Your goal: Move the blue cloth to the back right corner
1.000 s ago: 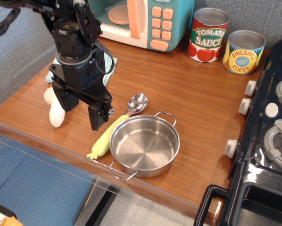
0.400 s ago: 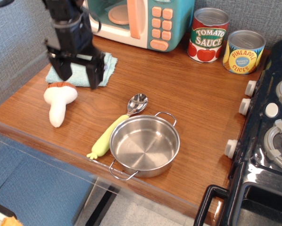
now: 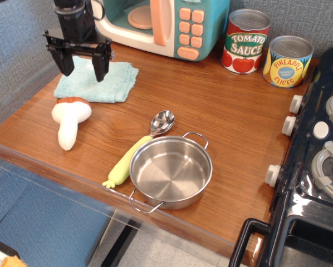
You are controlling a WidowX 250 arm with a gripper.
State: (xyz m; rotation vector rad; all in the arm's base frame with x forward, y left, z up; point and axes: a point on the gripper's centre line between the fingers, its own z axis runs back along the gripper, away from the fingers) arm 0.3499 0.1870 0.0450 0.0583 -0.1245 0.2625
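Over at the back left of the tabletop [image 3: 222, 111], the blue cloth [image 3: 99, 82] lies flat on the wood, just in front of the teal toy microwave [image 3: 166, 25]. It's a little rumpled at the right edge but basically spread out square. The black claw [image 3: 82, 63] hangs right above its back half with both fingers pointing down and spread wide apart, nothing between them. One fingertip [image 3: 101, 69] looks like it's over the cloth's middle, the other is out by the cloth's left edge. Can't really tell if the tips touch the fabric or just hover over it.

Just in front of the cloth there's a toy mushroom [image 3: 69, 119], white stem with a reddish-brown cap, lying on its side and touching or nearly touching the cloth's front edge. Closer to the front edge sits a steel pot [image 3: 171, 172] with two loop handles, empty inside. A spoon [image 3: 138, 147] with a yellow-green handle leans right along the pot's left side, metal bowl pointing toward the back.

The back right corner [image 3: 233, 83] has a tomato sauce can [image 3: 245, 41] and a pineapple slices can [image 3: 288, 61] standing upright side by side against the grey wall. A black toy stove [image 3: 317, 161] runs along the right side.
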